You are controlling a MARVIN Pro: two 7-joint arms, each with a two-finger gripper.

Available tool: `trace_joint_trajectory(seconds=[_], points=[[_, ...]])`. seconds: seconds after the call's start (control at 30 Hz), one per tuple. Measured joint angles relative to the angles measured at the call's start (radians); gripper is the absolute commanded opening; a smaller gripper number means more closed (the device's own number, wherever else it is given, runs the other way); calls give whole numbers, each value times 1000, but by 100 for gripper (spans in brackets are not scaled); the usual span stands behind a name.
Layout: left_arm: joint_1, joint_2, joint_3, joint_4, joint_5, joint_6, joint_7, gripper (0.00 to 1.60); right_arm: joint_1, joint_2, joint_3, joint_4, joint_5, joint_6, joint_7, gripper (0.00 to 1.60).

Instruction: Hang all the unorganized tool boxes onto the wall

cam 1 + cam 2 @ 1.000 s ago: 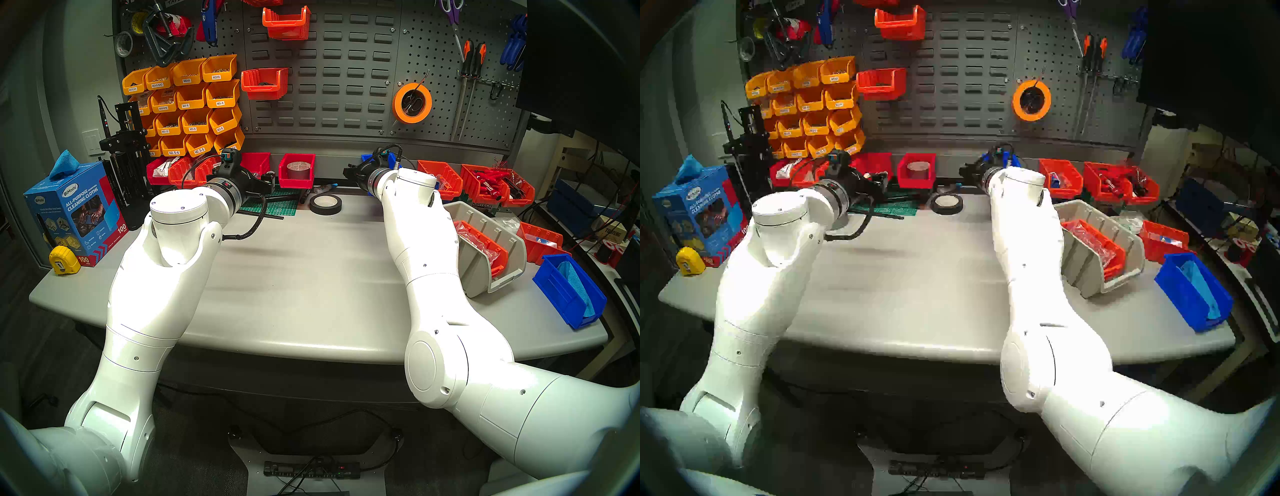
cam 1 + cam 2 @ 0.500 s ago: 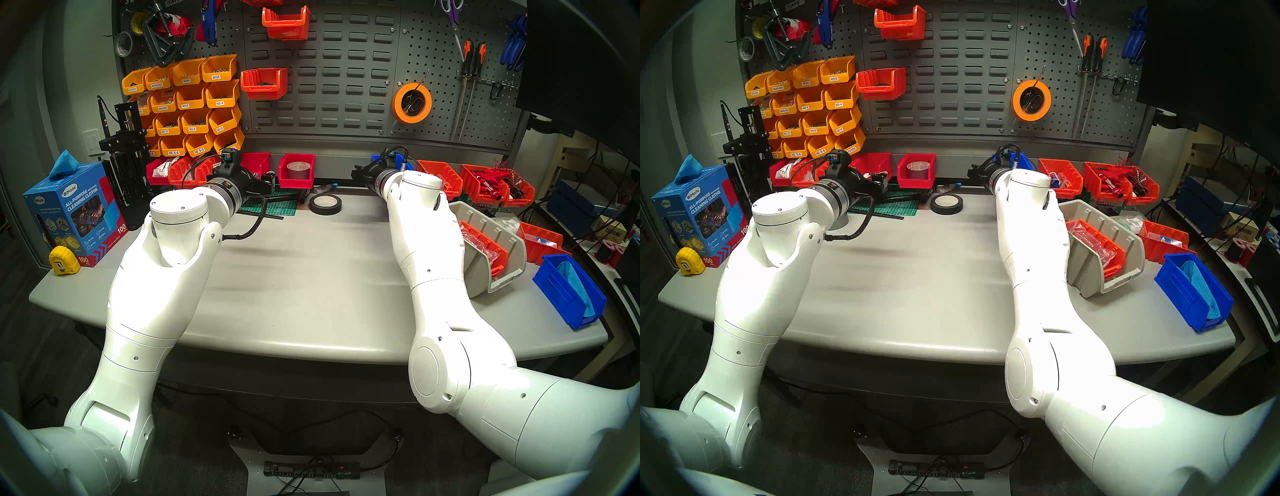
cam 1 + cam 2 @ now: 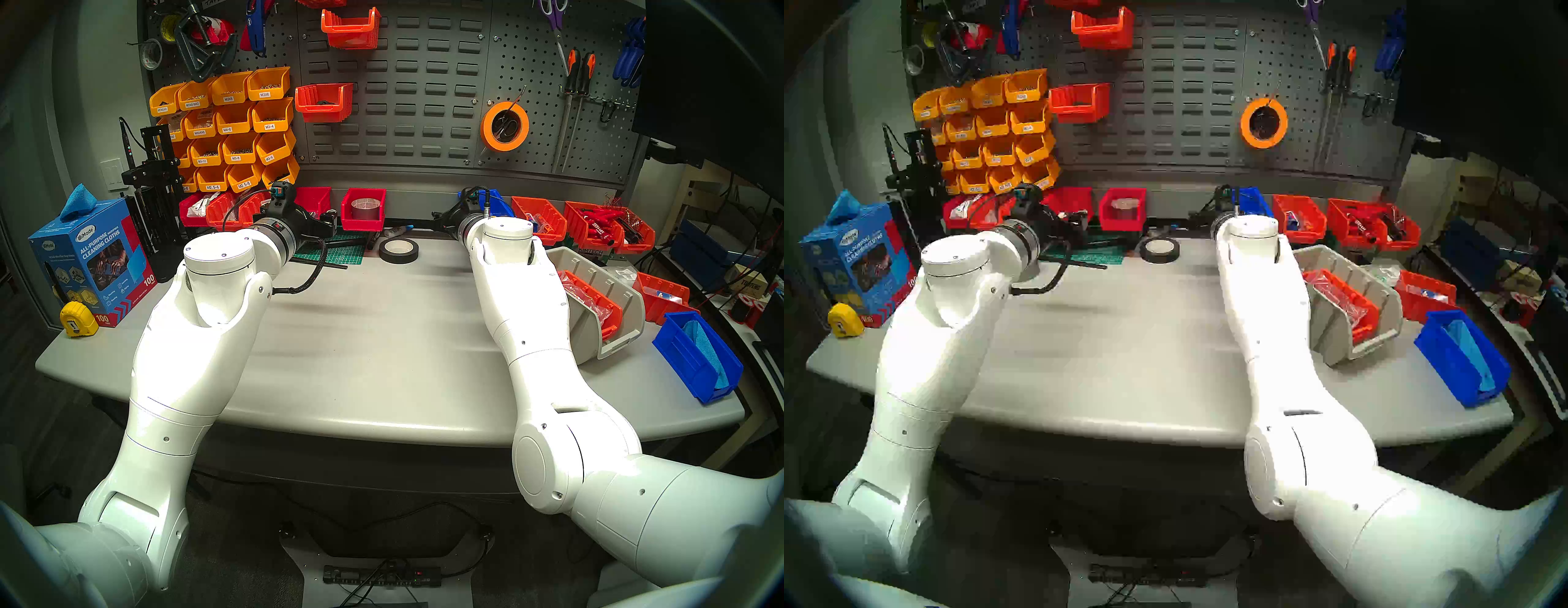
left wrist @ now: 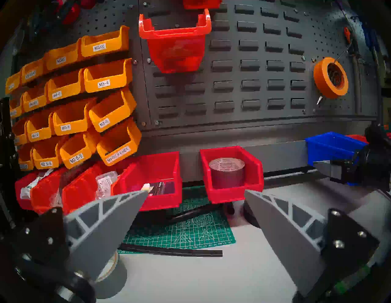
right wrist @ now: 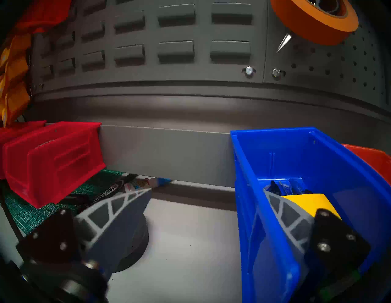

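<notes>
Item 1, left pincer [image 4: 195, 193]: your fingers stand wide apart and empty, level above the back of the desk [image 3: 382, 339], facing the red bin [image 4: 231, 175] with a grey tape roll inside it, which sits at the plain strip along the foot of the wall [image 4: 254, 74].

Item 2, right pincer [image 5: 208, 195]: your fingers are spread, straddling the near side wall of the blue bin with the yellow pad [image 5: 306, 201]; one finger [image 5: 287, 213] lies inside the bin, the other [image 5: 118, 211] outside over the desk. Neither visibly presses the wall. That bin's back stands against the plain strip, right of the red bin.

Item 3, beige-grey ribbed bin [image 3: 602, 297]: it lies near the desk's right edge, an orange bin nested inside.

Item 4, second blue bin [image 3: 695, 356]: it sits at the front right corner, a blue cloth in it.

Item 5, black tape roll [image 3: 399, 250]: it lies flat toward the back edge, between your arms.
</notes>
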State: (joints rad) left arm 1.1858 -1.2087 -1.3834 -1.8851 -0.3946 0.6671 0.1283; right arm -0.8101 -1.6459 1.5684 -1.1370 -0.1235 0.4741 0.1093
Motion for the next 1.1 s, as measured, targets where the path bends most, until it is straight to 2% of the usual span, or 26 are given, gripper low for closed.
trace_joint_trajectory(seconds=[0.7,0.9,1.1], points=[[0,3,1,0,-4,0,3,160,-1,0,22,0,15,-5,12,160],[0,4,2,0,-6,0,4,160,-1,-6,51,-5,27,-2,26,160],[0,5,2,0,-8,0,5,160,-1,-14,111,-16,26,3,35,160]])
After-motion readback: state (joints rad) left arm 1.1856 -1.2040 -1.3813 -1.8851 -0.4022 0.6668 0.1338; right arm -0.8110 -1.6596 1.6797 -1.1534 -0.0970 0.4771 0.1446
